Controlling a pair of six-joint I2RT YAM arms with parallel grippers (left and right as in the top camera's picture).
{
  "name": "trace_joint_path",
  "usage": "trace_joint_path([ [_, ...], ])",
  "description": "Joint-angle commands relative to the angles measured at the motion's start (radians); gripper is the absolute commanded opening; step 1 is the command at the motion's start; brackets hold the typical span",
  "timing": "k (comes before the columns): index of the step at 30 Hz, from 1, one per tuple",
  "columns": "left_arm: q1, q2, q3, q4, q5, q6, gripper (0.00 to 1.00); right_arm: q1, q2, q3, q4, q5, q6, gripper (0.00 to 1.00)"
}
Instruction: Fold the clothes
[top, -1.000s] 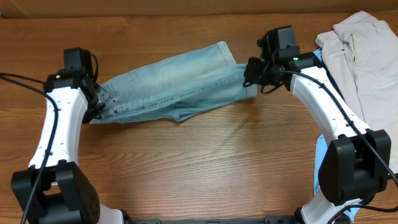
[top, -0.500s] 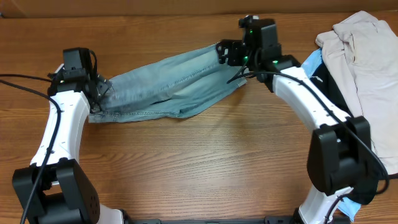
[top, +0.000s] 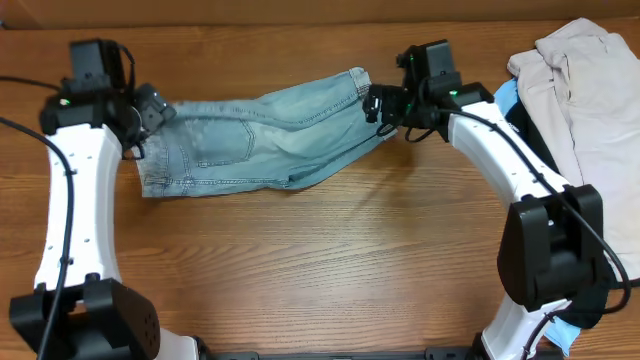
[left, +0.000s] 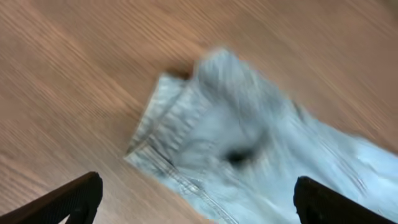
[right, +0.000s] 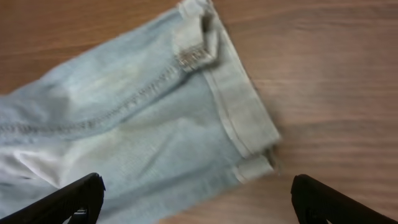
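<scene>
Overhead view: the faded light-blue denim knee-length shorts (top: 260, 140) are lying stretched out left to right on the brown wooden desk (top: 320, 260), toward the far side, with one leg lapped over the other. The pocket end sits at the left and the hemmed leg ends at the right.

The left gripper (top: 150, 105) hangs high over the upper left corner of the denim, jaws spread wide and released. From the left wrist cam it's blurry, but you can see the seamed edge of the shorts (left: 249, 149) flat on the wood between the open fingers (left: 68, 199).

The right gripper (top: 378, 103) is at the hem end, also wide open and released. Its wrist cam shows the stitched cuffs (right: 239, 118) on the desk below.

Off to the right lies a heap of beige trousers (top: 585, 90), well apart from the shorts, with a bit of sky-blue cloth (top: 505, 100) poking out beside it.
</scene>
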Motion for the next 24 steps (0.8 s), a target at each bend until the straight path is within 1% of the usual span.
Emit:
trace_joint_path([
  [1,0.005,-0.006,0.056,-0.046,0.179,0.105,1.0,0.011,-0.027,0.029,-0.018,0.0,-0.011,1.0],
  [4,-0.013,0.005,0.049,-0.066,0.172,0.129,1.0,0.026,0.013,0.026,-0.001,0.018,-0.062,0.99],
  [5,-0.016,0.012,0.046,-0.071,0.171,0.14,1.0,0.03,0.026,0.025,0.004,0.027,-0.062,0.96],
  [6,-0.02,0.021,0.044,-0.078,0.171,0.145,1.0,0.032,0.043,0.025,0.01,0.034,-0.063,0.91],
  [7,-0.021,0.031,0.044,-0.087,0.17,0.145,1.0,0.034,0.064,0.025,0.018,0.029,-0.075,0.84],
  [8,-0.022,0.045,0.044,-0.095,0.171,0.145,1.0,0.035,0.085,0.025,0.023,0.03,-0.08,0.74],
  [9,-0.022,0.058,0.044,-0.101,0.171,0.145,1.0,0.035,0.103,0.025,0.027,0.029,-0.08,0.68],
  [11,-0.021,0.082,0.044,-0.11,0.17,0.145,1.0,0.035,0.134,0.025,0.035,0.03,-0.081,0.62],
  [16,-0.022,0.149,0.044,-0.112,0.171,0.145,1.0,0.035,0.174,0.025,0.051,0.042,-0.114,0.62],
  [24,-0.022,0.249,0.044,-0.117,0.172,0.145,1.0,0.034,0.216,0.024,0.042,0.094,-0.095,0.61],
])
